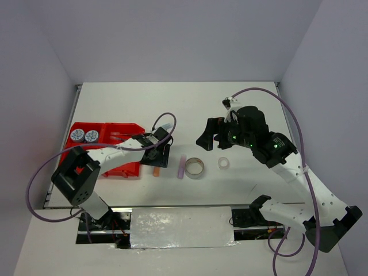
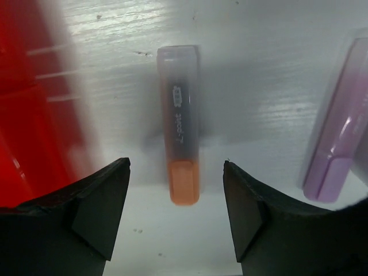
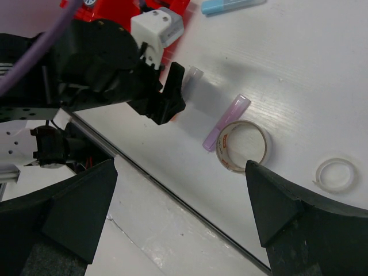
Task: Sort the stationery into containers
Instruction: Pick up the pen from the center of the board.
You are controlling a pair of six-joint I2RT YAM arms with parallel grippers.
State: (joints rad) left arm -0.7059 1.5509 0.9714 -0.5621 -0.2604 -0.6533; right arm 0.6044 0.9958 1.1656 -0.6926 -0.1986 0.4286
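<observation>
Nearest the arms, the left end effector is down over the orange stick, jaws wide apart. There's one finger on each side and a clear gap to both, so nothing is gripped yet. The stick lies flat on the table, just off the right edge of the tray. So the step in hand looks like the pick of the orange stick.

Just to its right lies the lilac stick, with the grey ring right against it and the clear ring off on its own. Above that group the right end effector hovers, jaws spread full, holding nothing.

Farther back on the left, the red tray has two tubs sitting in its far-left compartment. A light-blue stick lies on the table beyond.

Next move, I'd say: close squarely on the orange stick's long sides, lift it clear without nudging the lilac one, then swing left and drop it in a compartment.
</observation>
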